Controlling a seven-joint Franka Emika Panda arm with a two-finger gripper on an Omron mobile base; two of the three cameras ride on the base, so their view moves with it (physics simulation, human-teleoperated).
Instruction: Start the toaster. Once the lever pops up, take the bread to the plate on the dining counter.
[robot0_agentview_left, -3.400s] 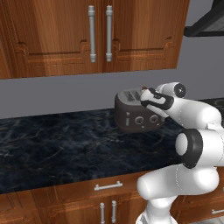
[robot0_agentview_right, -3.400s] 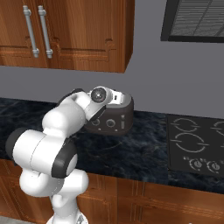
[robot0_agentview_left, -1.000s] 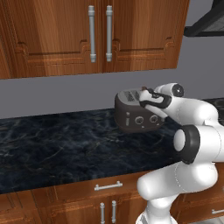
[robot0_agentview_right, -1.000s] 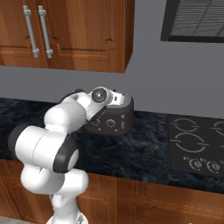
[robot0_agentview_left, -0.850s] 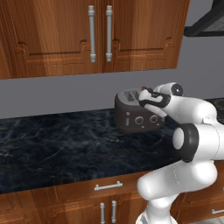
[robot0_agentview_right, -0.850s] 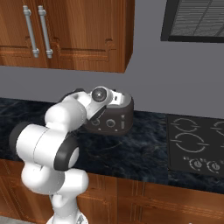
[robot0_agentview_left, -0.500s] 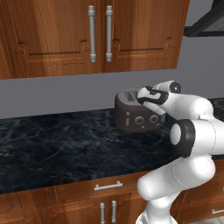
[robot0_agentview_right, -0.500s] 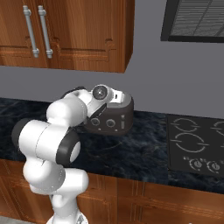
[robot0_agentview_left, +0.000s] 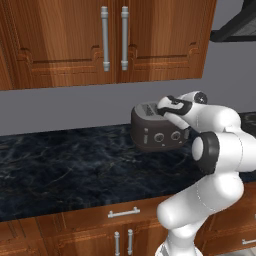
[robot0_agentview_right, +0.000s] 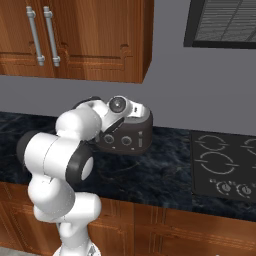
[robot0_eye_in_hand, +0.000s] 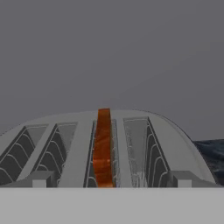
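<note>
Now, from the left base view, the toaster (robot0_agentview_left: 157, 131) sits on the black counter (robot0_agentview_left: 65, 170) at about two o'clock of centre, against the grey wall; the gripper (robot0_agentview_left: 167, 108) hangs over its slotted top, probably lined up for the bread rather than the lever (robot0_agentview_left: 145, 136), a pale tab on the front at nine o'clock of the knobs.

From the right base view, the toaster (robot0_agentview_right: 131, 135) stands at nine o'clock of the stove (robot0_agentview_right: 225, 165), the hand covering its top.

Along the hand view, the fingers (robot0_eye_in_hand: 38, 179) stand spread wide, pinching nothing, either side of the bread (robot0_eye_in_hand: 103, 146), which stands edge-on in a middle slot. No brand, label or writing can be read.
</note>
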